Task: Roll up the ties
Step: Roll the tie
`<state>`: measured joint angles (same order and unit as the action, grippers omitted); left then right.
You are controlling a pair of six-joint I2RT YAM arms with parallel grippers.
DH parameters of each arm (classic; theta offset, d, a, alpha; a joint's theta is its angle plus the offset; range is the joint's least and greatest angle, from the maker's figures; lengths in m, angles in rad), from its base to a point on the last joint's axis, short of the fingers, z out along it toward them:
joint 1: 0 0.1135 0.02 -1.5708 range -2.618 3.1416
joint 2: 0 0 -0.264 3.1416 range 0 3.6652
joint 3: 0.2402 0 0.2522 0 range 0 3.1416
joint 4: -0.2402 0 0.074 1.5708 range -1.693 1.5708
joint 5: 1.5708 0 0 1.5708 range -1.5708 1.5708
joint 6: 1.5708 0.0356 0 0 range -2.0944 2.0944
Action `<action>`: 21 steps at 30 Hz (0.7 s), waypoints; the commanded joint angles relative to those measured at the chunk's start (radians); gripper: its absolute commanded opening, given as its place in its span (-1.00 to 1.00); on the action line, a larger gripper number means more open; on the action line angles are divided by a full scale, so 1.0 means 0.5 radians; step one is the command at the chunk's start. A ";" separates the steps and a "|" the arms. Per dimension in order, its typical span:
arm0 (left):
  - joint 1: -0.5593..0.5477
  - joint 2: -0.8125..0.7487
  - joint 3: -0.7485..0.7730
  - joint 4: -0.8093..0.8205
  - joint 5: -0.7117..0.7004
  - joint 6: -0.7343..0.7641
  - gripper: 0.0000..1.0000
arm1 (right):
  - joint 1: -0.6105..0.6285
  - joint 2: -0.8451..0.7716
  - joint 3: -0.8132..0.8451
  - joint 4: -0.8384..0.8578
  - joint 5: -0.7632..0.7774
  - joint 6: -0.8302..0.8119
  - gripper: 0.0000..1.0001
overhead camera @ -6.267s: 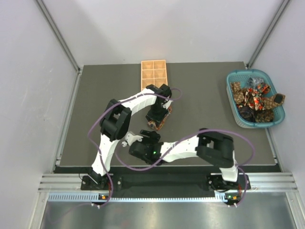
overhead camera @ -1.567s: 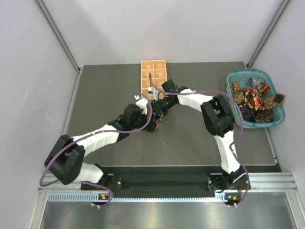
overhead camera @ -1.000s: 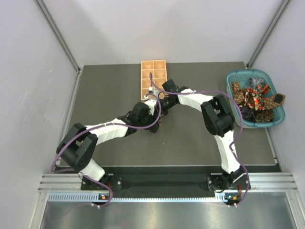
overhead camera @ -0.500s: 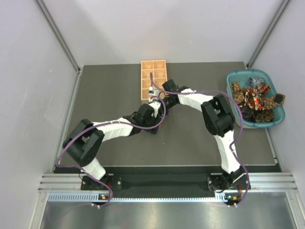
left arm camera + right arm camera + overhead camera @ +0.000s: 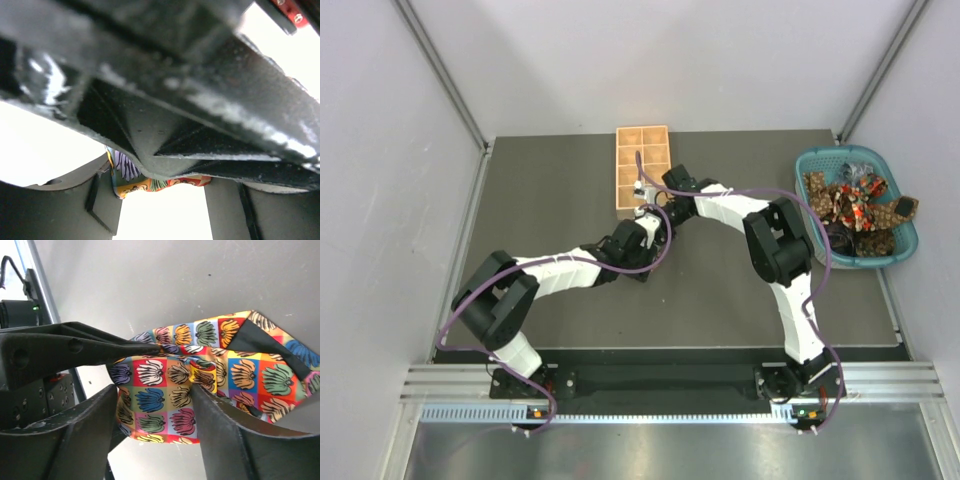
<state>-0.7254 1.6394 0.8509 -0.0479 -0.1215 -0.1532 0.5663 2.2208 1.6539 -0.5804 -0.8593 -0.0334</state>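
One tie [image 5: 165, 400], printed with coloured squares of flowers, is bunched into a loose roll on the dark mat. My right gripper [image 5: 154, 390] has a finger on each side of the roll and is partly open. In the left wrist view only the tie's edge [image 5: 150, 182] shows, spanning the gap between the fingers of my left gripper [image 5: 159, 180]. One left finger [image 5: 75, 350] lies along the roll's top. In the top view my left gripper [image 5: 645, 235] and right gripper [image 5: 658, 215] meet and hide the tie. More ties [image 5: 855, 200] lie in the basket.
The tan wooden tray [image 5: 642, 165] stands just behind the two grippers at the back of the mat. The teal basket [image 5: 800, 190] is at the right edge. A dark blurred body fills the top of the left wrist view.
The left arm now reaches in from the left, its gripper up against the right gripper at the tie. The right arm has moved toward the tray.
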 commanded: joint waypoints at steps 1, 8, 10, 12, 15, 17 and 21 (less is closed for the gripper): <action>0.012 -0.024 0.050 -0.064 -0.153 0.033 0.22 | -0.001 0.093 -0.013 -0.226 0.322 -0.081 0.34; 0.009 -0.027 0.050 -0.067 -0.147 0.030 0.21 | -0.007 0.047 0.002 -0.217 0.412 -0.019 0.78; 0.006 -0.027 0.047 -0.070 -0.137 0.030 0.20 | -0.019 0.029 0.030 -0.201 0.418 0.023 0.78; 0.009 -0.024 0.044 -0.067 -0.137 0.030 0.20 | -0.022 0.028 0.058 -0.204 0.418 0.033 0.77; 0.006 -0.024 0.044 -0.073 -0.153 0.030 0.19 | -0.022 0.053 0.107 -0.256 0.372 0.033 0.68; 0.006 -0.027 0.044 -0.076 -0.150 0.030 0.18 | -0.016 0.062 0.104 -0.275 0.323 0.039 0.66; 0.009 -0.018 0.050 -0.076 -0.171 0.033 0.18 | 0.006 0.074 0.055 -0.250 0.227 0.054 0.68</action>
<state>-0.7280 1.6299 0.8543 -0.0650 -0.1566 -0.1425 0.5610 2.2204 1.6886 -0.6361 -0.7513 -0.0132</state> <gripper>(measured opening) 0.599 0.842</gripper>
